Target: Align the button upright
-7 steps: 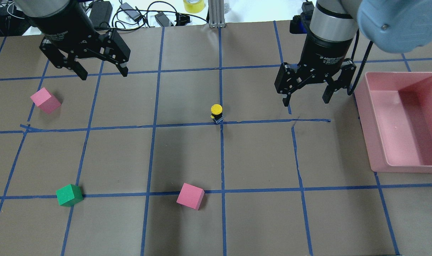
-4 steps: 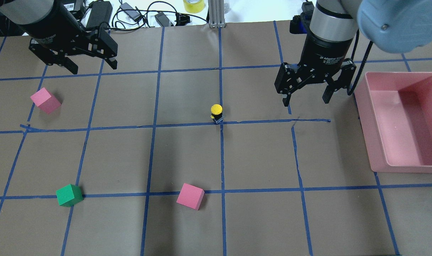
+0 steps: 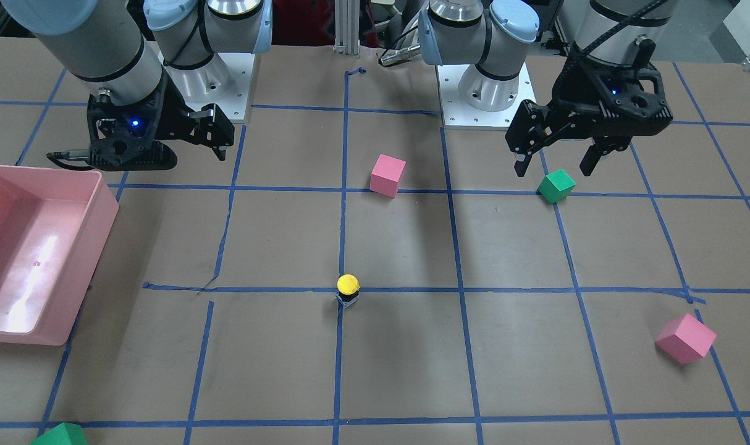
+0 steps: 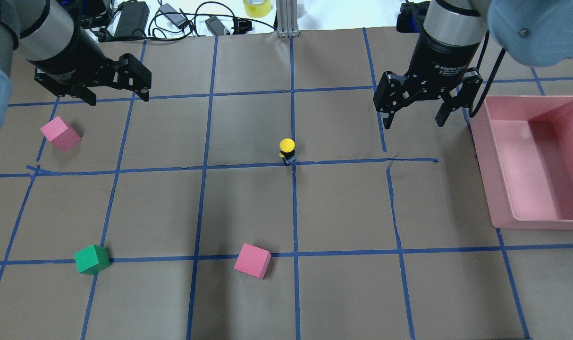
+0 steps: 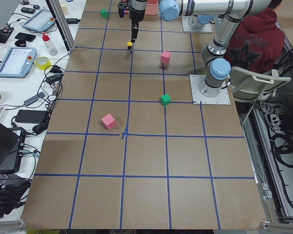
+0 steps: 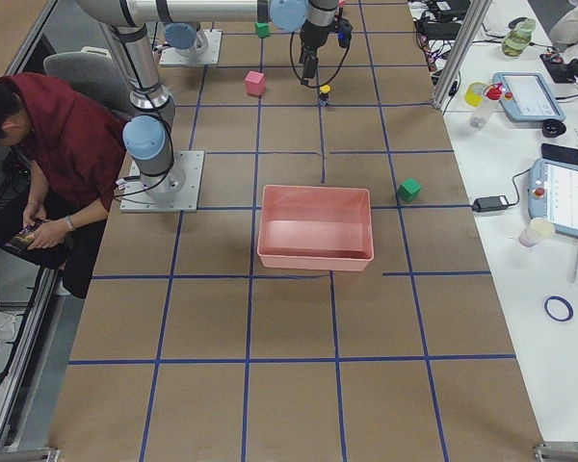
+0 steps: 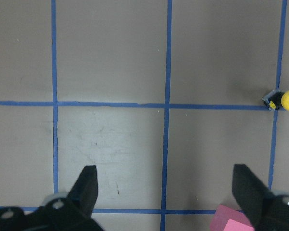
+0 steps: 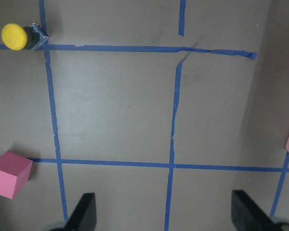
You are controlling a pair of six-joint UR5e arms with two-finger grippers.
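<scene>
Standing on its base at the tape cross [image 4: 293, 164], the button [image 4: 287, 148] points its yellow cap up.
My left gripper [image 4: 118, 99] and right gripper [image 4: 414, 123] gape wide, holding nothing, well away from it; it is still to be grasped, so I should move down and to it.

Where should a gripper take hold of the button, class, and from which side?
Probably the black collar of the button, below the yellow cap, coming down from above. It stands upright, and the round domed cap would likely slip in a grasp.
</scene>
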